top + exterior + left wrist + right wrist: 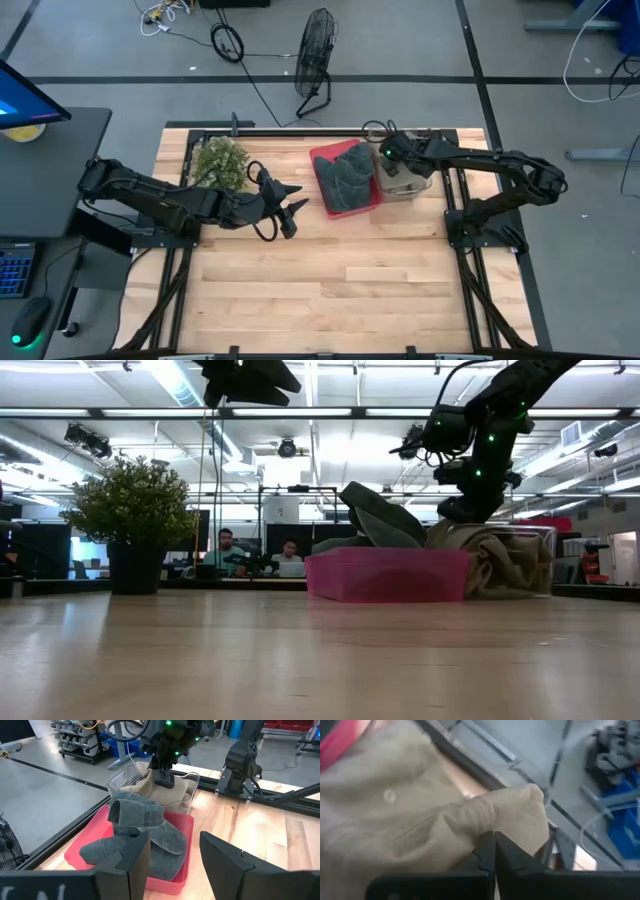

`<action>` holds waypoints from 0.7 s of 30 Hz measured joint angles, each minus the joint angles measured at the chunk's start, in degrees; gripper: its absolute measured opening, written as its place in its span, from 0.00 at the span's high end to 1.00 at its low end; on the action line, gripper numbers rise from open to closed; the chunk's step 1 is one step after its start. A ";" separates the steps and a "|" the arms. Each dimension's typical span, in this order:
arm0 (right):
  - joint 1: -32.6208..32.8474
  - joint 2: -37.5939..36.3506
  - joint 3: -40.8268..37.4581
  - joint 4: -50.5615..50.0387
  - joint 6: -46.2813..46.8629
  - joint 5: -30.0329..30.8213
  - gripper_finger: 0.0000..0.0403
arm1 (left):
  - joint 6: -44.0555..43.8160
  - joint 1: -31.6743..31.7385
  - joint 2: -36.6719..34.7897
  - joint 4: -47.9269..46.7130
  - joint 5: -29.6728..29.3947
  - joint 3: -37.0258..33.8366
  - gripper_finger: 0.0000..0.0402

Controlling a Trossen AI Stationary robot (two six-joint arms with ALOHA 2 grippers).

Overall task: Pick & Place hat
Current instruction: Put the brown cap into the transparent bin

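— How far along are you?

— I am at the end, with the hats already placed. My right gripper (491, 851) is pressing on the tan hat (420, 820), jaws shut with nothing between them, down in the clear bin (120, 777) just beside the pink tray (322, 158).

— So nothing is left to place?

— That hat is already placed in its bin. The grey hats (145, 832) are lying piled in the pink tray.

— And the other arm?

— My left gripper (293, 204) is waiting, jaws spread, near the plant (220, 162), holding nothing.
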 joint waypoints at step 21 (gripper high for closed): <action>-2.15 7.28 0.90 -5.40 -0.60 -10.94 1.00 | -0.76 1.75 0.00 -1.17 -0.01 0.00 0.56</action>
